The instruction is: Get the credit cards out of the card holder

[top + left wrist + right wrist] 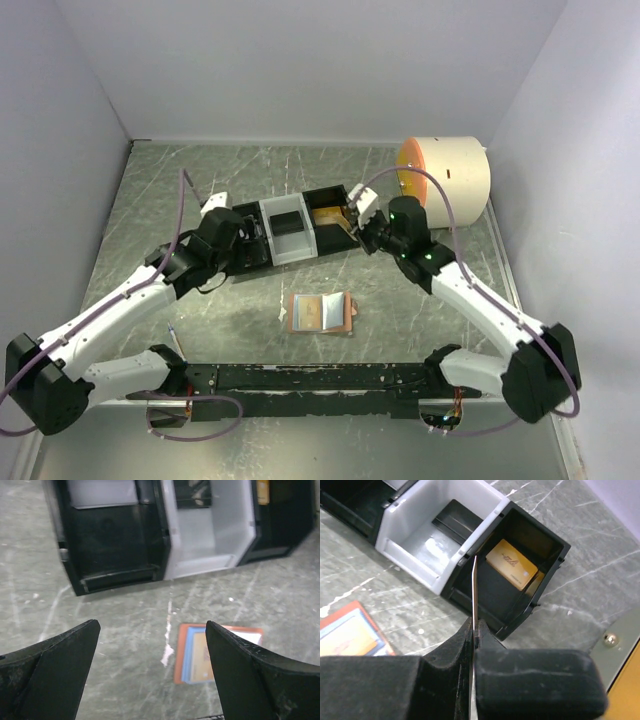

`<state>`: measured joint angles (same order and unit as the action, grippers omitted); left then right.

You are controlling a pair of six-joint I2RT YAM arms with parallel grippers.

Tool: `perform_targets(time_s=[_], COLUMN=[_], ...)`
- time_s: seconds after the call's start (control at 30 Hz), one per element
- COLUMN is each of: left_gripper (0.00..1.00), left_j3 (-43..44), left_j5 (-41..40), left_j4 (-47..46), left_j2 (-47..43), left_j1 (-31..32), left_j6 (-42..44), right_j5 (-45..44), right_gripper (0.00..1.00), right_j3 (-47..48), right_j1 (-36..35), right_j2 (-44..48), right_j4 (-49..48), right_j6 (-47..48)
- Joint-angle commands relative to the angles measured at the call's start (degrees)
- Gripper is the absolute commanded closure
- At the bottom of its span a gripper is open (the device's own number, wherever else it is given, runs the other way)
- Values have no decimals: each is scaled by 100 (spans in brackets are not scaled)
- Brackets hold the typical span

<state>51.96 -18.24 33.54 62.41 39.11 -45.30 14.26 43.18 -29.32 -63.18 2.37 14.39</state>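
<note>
Top external view: the salmon-pink card holder point(322, 313) is lying open and flat on the grey marbled counter point(250, 170), near the middle and just short of the arms' bases. A three-compartment tray point(300, 255) is sitting farther back. The left gripper point(240, 240) is hovering at the tray's left end, while the right gripper point(358, 220) is reaching over the tray's right compartment, where a gold card point(328, 215) is lying. A dark card point(288, 224) is resting in the grey middle compartment. A pale cylinder point(450, 180) with an orange face is standing at the far right.

Left wrist view: the left gripper point(152, 652) is hanging released, its two black fingers point(55, 667) spread wide and grasping nothing. Between them, on the counter point(100, 615), the card holder point(200, 655) is showing its blue-grey pocket panel and a tan card face; its right part is hidden behind one finger. The tray point(165, 535) is filling the far side of the view.

Right wrist view: the right gripper point(474, 645) is clenching a thin credit card point(474, 590), seen edge-on so its colour cannot be told. The card is rising upright over the near wall of the tray's point(445, 585) black right compartment, where the gold card point(512, 571) is lying tilted. The dark card point(456, 521) is leaning inside the grey compartment. The card holder point(350, 635) is peeking in at the near left.
</note>
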Motion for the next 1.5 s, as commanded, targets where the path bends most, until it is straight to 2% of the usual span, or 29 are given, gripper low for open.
perform_targets(time_s=[0.0,0.13,0.27,0.33,0.4,0.5,0.73,0.83,1.07,1.47], left_gripper=[0,0,0,0,1,1,0,0,0,0], left_j3=[234,413,472,424,312,79,-389,-372,-370,-361], left_j5=[-333,-533,-523,-569,-703,-812,-993,-929,-979,-1078], left_j4=[523,653,613,552,479,294,152,182,129,147], left_j2=[60,256,285,217,86,-172,-341,-372,-374,-414], left_j1=[-350,-684,-1135,-1295,-1370,-1426,-1442,-1442,-1442,-1442], left_j6=[456,758,1082,1191,1239,1286,1375,1407,1529,1585], right_j5=[180,791,645,968,1221,1297,1118,757,1020,618], right_gripper=[100,100,100,100,100,100,100,100,100,100], right_j3=[798,1282,1729,1960,2168,2211,2674,2627,2898,3450], right_j1=[73,358,487,580,585,594,592,593,547,465], right_j2=[-803,-1457,-2044,-2340,-2542,-2713,-3539,-3816,-4313,-5088], right_j4=[583,617,731,1025,1233,924,1005,519,283,104], right_j6=[1106,1681,2300,2649,3136,3290,4107,4193,4537,4914])
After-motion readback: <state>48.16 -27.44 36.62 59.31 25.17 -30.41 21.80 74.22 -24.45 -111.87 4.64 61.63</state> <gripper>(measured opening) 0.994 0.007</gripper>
